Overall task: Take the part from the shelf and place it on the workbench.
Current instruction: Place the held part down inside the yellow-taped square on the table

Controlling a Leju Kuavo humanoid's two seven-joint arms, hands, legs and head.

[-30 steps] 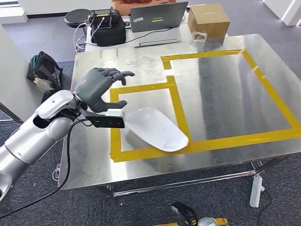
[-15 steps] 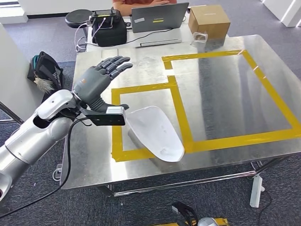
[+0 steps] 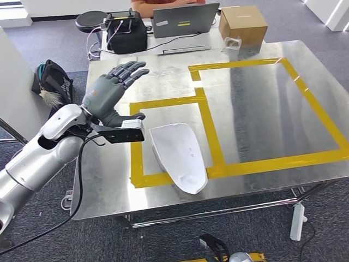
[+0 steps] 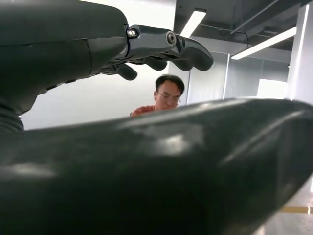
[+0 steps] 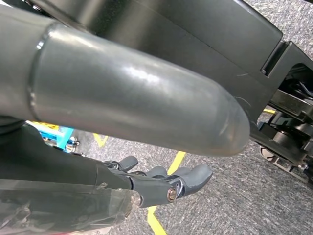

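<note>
White part lying on the workbench, left hand hovering empty beside it.

The steel workbench (image 3: 255, 109) is carrying two squares of yellow tape (image 3: 205, 134); the white part (image 3: 179, 155) is lying flat inside the smaller square, its narrow end crossing the tape on the robot's side of that square. The left hand (image 3: 108, 95) is hanging above the bench on the far-left side of the part, apart from it, fingers (image 3: 130, 71) spread wide and holding nothing. Past the bench's far edge from the part a laptop (image 3: 185, 21), a black case (image 3: 125, 34) and a cardboard box (image 3: 242, 23) are sitting. The right hand (image 5: 155, 183) is hanging over grey floor, its fingers seeming loosely extended with nothing in them, though the close view is leaving this unsure.
</note>
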